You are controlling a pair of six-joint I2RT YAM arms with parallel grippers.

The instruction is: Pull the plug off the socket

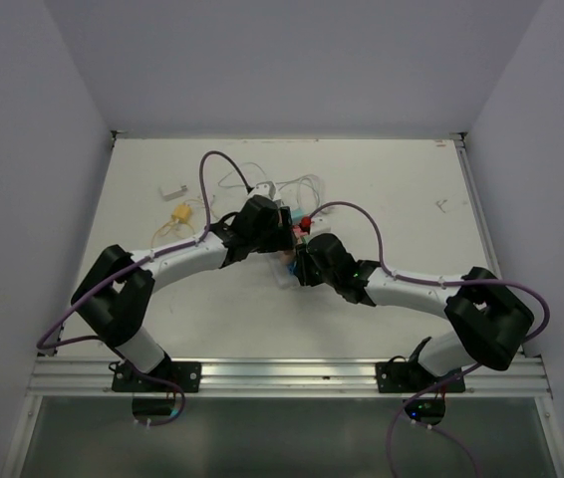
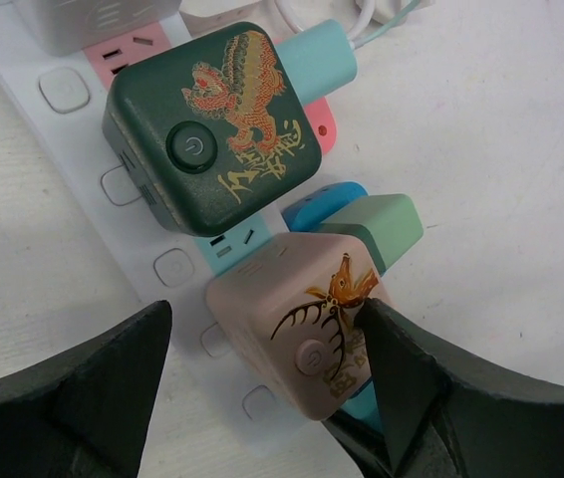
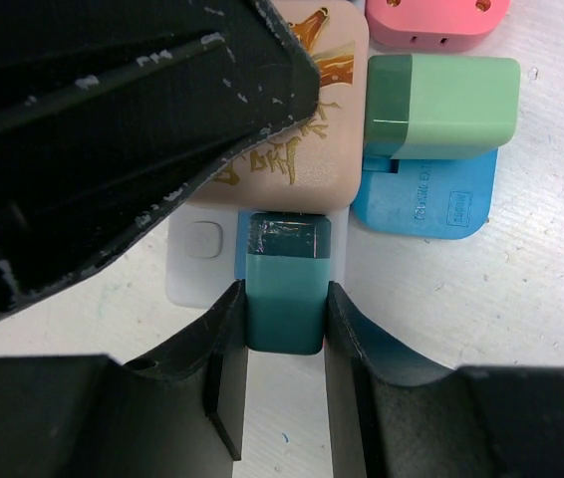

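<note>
The socket (image 2: pixel 73 129) is a long white strip with pastel outlets, running diagonally under my left wrist; its end (image 3: pixel 197 264) shows in the right wrist view. A teal plug (image 3: pixel 284 254) sits in the end outlet, and my right gripper (image 3: pixel 284 291) is shut on it, a finger pressed on each side. My left gripper (image 2: pixel 267 309) is open and straddles a beige cube adapter (image 2: pixel 282 319) with a deer print. Its right finger (image 2: pixel 412 368) touches the cube and its left finger (image 2: pixel 113 378) stands apart. From above, both grippers (image 1: pixel 287 249) meet at mid-table and hide the strip.
A dark green cube adapter (image 2: pixel 212 119) with a dragon print is plugged in beside the beige one. Green (image 3: pixel 441 105), blue (image 3: pixel 422 204) and pink (image 3: pixel 436 20) plugs lie close by. White cords (image 1: pixel 292 184), a yellow piece (image 1: pixel 179 212) and a white clip (image 1: pixel 172 191) lie farther back.
</note>
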